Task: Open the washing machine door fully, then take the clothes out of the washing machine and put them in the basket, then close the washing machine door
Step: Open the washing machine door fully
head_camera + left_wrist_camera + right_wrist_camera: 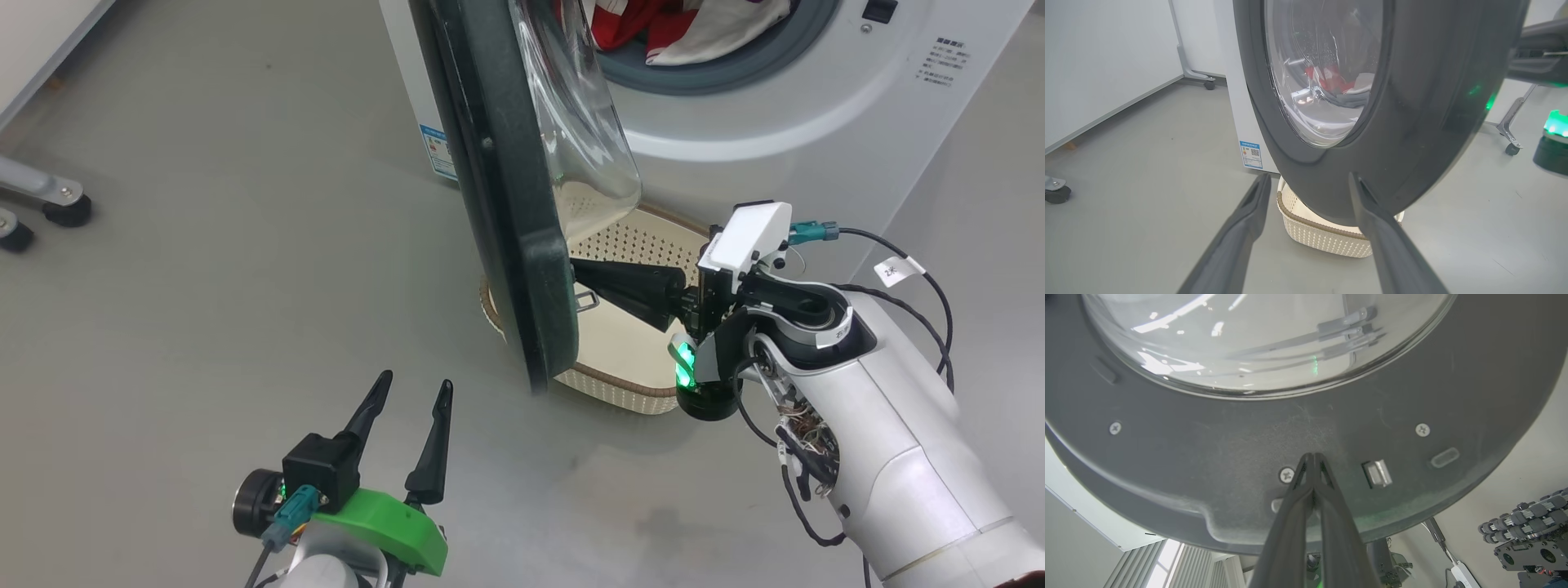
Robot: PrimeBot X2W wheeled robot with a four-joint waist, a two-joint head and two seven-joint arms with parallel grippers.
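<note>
Door (506, 204): half open, edge-on above the basket (608, 390), swung out from the washer (775, 122).
Right gripper (1312, 457): fingers together, tips against the inner face by the latch (1378, 473); nearer.
Left gripper (415, 382): spread wide, empty, off the outer face.

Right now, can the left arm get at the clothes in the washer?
Probably not yet. The half-open door stands between the open left gripper and the clothes in the washer. The shut right gripper rests against the door's inner face; swung wider, the way should clear.
</note>
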